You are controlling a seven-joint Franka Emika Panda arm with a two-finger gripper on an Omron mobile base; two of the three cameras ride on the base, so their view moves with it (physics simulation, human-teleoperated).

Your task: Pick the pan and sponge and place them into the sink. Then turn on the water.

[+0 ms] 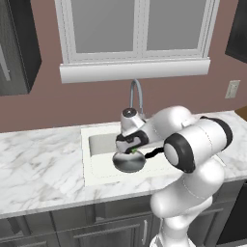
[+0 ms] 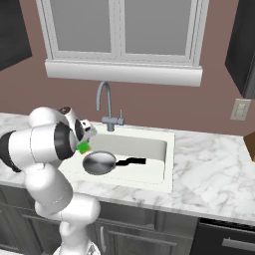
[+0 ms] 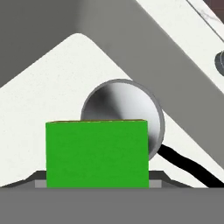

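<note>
jaws closed on the sponge (green, held above the sink); pan lies inside the sink.

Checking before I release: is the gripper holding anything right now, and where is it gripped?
Yes: the gripper holds the green sponge between its fingers by its near end, above the pan in the sink.

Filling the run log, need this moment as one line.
pan: in sink | sponge: held in gripper above pan | faucet: no water | next: likely release sponge
</note>
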